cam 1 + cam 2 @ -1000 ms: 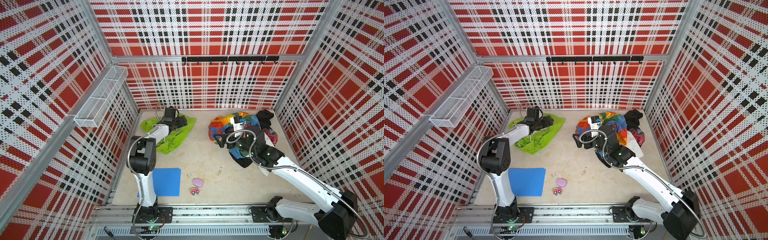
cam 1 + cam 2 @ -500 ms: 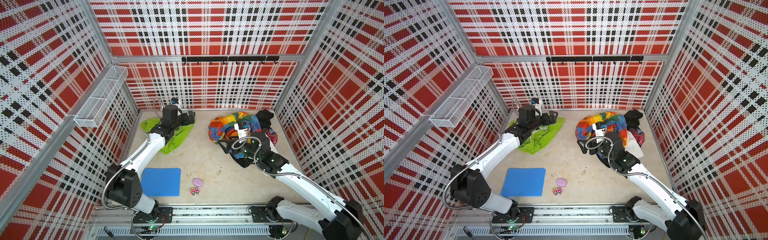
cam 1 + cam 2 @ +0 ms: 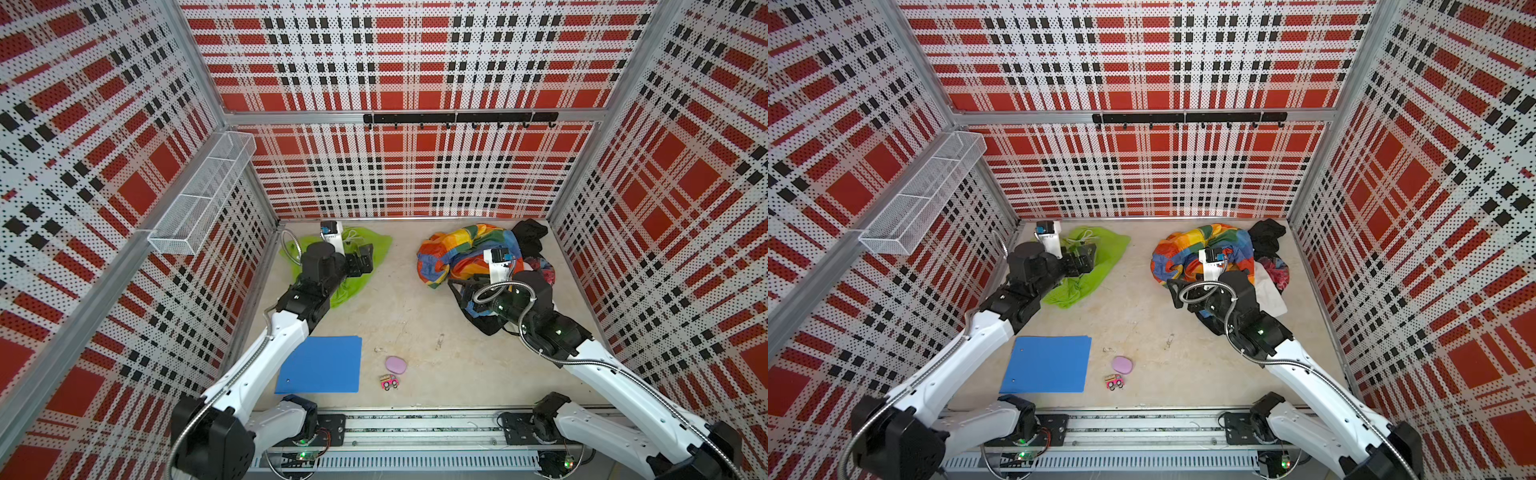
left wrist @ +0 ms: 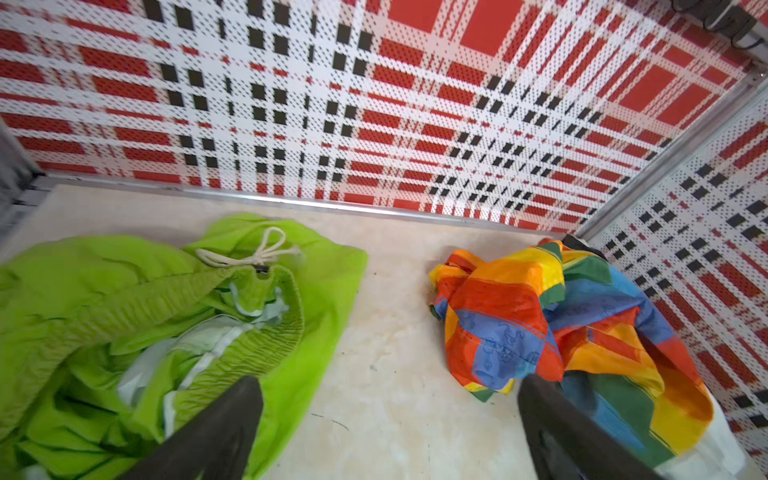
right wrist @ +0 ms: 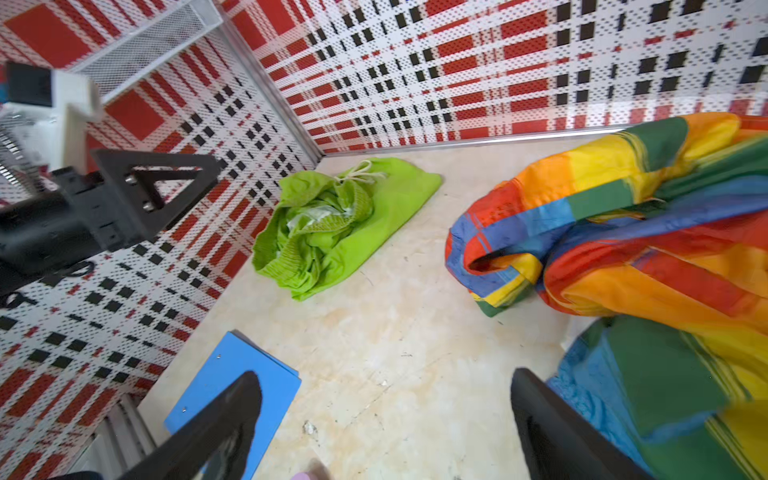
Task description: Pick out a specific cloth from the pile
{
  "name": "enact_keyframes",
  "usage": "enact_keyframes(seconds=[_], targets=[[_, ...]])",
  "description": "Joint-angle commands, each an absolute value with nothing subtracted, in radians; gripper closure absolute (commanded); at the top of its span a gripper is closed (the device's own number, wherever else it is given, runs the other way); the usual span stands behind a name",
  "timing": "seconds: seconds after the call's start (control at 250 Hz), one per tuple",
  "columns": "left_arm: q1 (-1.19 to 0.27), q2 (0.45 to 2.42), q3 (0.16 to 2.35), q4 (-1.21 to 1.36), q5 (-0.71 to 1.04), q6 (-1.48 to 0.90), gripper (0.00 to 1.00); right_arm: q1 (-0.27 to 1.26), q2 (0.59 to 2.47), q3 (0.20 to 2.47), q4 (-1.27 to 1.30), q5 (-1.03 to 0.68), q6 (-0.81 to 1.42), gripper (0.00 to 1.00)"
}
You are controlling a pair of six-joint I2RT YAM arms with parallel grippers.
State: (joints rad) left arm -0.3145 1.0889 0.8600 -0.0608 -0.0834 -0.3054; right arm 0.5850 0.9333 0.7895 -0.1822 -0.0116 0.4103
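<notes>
Hovering over the cloth (image 3: pixel 376 245), the left gripper (image 3: pixel 365 258) is seen in both top views with its jaws spread wide and nothing held between them. Much of the lime-green cloth is hidden there under that gripper and its arm (image 3: pixel 291 328). What is covered there is laid bare in the left wrist view. The gathered waistband (image 4: pixel 266 345) and white drawstring (image 4: pixel 257 253) are shown just ahead of the gripper (image 4: pixel 390 390). One finger (image 4: pixel 232 415) is over the green fabric, and bare table (image 4: pixel 390 332) is seen between the two fingers.

The cloth is set well apart from the pile (image 3: pixel 457 249), across open table. The pile, mostly rainbow fabric, is found right beside the right gripper (image 3: pixel 462 297), whose jaws are likewise wide apart and empty. A white piece (image 3: pixel 1268 293) at the pile's near side is shown plainly in a top view. In the right wrist view rainbow fabric (image 5: pixel 623 208) is seen next to the gripper (image 5: pixel 386 382). There the whole cloth (image 5: pixel 374 216) is seen uncovered, far ahead of that gripper, and a blue folder (image 5: pixel 232 374) is partly covered by one finger (image 5: pixel 224 424).
</notes>
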Motion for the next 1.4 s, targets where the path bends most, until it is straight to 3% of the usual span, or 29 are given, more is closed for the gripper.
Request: enact_keyframes(seconds=[0.0, 0.208, 0.436, 0.804, 1.0, 1.149, 1.397], targets=[[-0.278, 1.006, 0.733, 0.037, -0.221, -0.282, 0.01, 0.586, 0.909, 0.779, -0.204, 0.12, 0.388, 0.0], [-0.175, 0.914, 0.441, 0.274, -0.312, -0.239, 0.01, 0.586, 0.899, 0.754, -0.238, 0.27, 0.362, 0.0], [-0.119, 1.009, 0.293, 0.519, -0.351, -0.154, 0.01, 0.582, 0.827, 0.606, -0.098, 0.432, 0.315, 0.0], [-0.119, 1.339, 0.256, 0.962, -0.296, 0.054, 0.01, 0.429, 0.839, 0.541, -0.032, 0.481, 0.253, 0.0], [-0.093, 1.468, 0.266, 1.129, -0.212, 0.058, 0.01, 0.289, 0.886, 0.536, -0.004, 0.409, 0.23, 0.0], [-0.073, 1.606, 0.196, 1.412, -0.165, 0.062, 0.01, 0.235, 0.912, 0.514, 0.06, 0.384, 0.202, 0.0], [-0.022, 1.575, 0.293, 1.179, -0.049, 0.026, 0.01, 0.132, 0.986, 0.438, 0.266, 0.324, 0.167, 0.0]])
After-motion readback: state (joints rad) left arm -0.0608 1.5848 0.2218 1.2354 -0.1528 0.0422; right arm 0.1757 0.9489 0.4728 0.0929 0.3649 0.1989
